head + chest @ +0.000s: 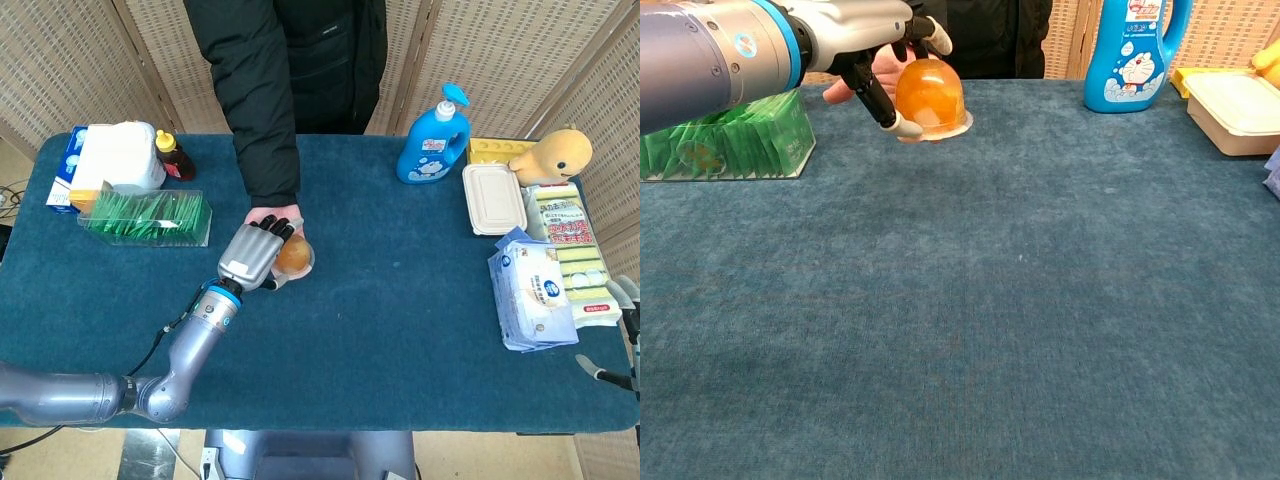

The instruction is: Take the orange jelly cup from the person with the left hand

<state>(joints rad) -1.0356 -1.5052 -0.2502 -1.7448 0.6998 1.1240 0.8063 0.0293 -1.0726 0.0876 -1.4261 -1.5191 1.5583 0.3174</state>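
Note:
The orange jelly cup [293, 257] is a clear dome with orange jelly, held up over the table's left-middle by the person's hand [272, 215]. My left hand [254, 257] closes on it from the left. In the chest view its thumb [902, 125] presses the cup's [930, 93] rim and a fingertip [940, 40] lies just behind the dome. The person's hand [858, 78] still shows behind the cup. Only a sliver of my right hand [622, 335] shows at the table's right edge, fingers apart and holding nothing.
A green packet box [148, 217], a white jar [122, 155] and a small sauce bottle [176, 158] stand at back left. A blue bottle [434, 137], white lunch box [494, 199], yellow plush toy [555, 155] and tissue packs [535, 290] fill the right side.

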